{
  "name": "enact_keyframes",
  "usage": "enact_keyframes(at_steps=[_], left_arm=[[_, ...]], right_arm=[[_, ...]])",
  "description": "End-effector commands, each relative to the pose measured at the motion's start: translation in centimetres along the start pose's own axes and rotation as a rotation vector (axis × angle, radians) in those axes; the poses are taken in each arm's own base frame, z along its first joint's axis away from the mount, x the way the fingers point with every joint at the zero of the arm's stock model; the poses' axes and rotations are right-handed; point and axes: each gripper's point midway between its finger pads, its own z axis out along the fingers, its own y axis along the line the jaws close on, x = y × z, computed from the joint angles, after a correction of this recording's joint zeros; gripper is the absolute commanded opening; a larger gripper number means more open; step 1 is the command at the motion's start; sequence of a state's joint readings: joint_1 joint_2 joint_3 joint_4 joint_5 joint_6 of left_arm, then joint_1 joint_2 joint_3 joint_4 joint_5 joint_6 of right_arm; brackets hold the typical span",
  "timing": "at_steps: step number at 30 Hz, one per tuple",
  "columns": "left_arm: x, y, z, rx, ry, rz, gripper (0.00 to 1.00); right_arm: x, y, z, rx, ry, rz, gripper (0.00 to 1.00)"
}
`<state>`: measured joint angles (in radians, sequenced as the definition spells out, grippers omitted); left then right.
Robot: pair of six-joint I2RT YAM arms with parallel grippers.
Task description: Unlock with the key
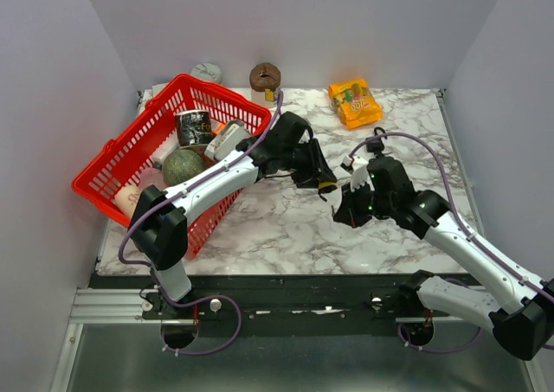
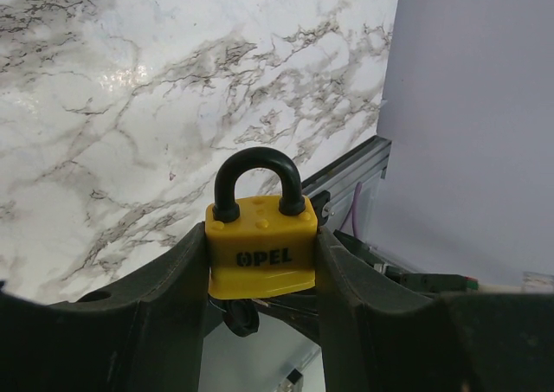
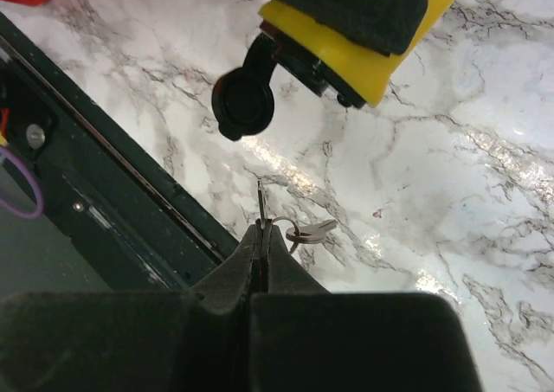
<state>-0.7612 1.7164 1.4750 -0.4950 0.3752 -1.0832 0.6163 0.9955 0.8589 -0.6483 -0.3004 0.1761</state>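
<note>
Yellow padlock point(image 2: 260, 252) clamped by its sides in my left end effector point(image 1: 320, 182), shackle point(image 2: 258, 163) closed; my right end effector point(image 3: 262, 239) pinches the key point(image 3: 260, 203) tight, near the padlock's underside

Bright overhead light glares off marble tabletop point(image 2: 121, 76).

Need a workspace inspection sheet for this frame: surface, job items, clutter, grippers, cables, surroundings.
Surface: marble table, glossy, some glare.
Job's things: yellow padlock, shackle closed, black cover flap hanging open; key apart from the lock, spare key on its ring.
Clutter: red basket of goods at left; snack packet and brown doughnut-shaped item at back.
Grippers: left gripper jaws clamp the padlock; right gripper shut on the key.
Cables: purple cables loop along both arms.
Surroundings: grey walls; nothing else seen.
</note>
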Motion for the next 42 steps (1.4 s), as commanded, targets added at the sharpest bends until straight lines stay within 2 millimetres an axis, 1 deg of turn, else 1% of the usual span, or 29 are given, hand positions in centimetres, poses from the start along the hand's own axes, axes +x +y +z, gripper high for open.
enact_keyframes(at_steps=[1, 6, 10, 16, 23, 27, 33, 42], left_arm=[[-0.5, -2.2, -1.8, 0.072, -0.042, 0.016, 0.00], [-0.4, -2.4, -1.8, 0.095, -0.038, 0.023, 0.00], [-0.3, -2.4, -1.8, 0.097, -0.038, 0.024, 0.00], [-0.3, -2.4, -1.9, 0.100, -0.036, 0.024, 0.00], [-0.3, -2.5, -1.7, 0.103, -0.032, 0.028, 0.00], [-0.3, -2.7, -1.7, 0.114, -0.033, 0.033, 0.00], [-0.4, -2.8, -1.8, 0.119, -0.034, 0.034, 0.00], [-0.5, -2.8, -1.7, 0.111, -0.039, 0.041, 0.00]], right_arm=[[-1.7, 1.1, -0.9, -0.015, -0.003, 0.049, 0.01], [-2.2, 1.5, -0.7, -0.041, 0.036, 0.078, 0.01], [-2.4, 1.0, -0.3, -0.042, 0.055, 0.107, 0.01], [-3.1, 0.4, -0.3, -0.054, 0.049, 0.143, 0.01], [-4.3, 0.4, -0.3, -0.080, 0.029, 0.159, 0.01], [-4.7, 0.2, -0.2, -0.106, 0.038, 0.190, 0.01], [-4.6, -0.3, 0.2, -0.117, 0.055, 0.230, 0.01], [-5.5, -1.4, 0.4, -0.104, 0.048, 0.287, 0.01]])
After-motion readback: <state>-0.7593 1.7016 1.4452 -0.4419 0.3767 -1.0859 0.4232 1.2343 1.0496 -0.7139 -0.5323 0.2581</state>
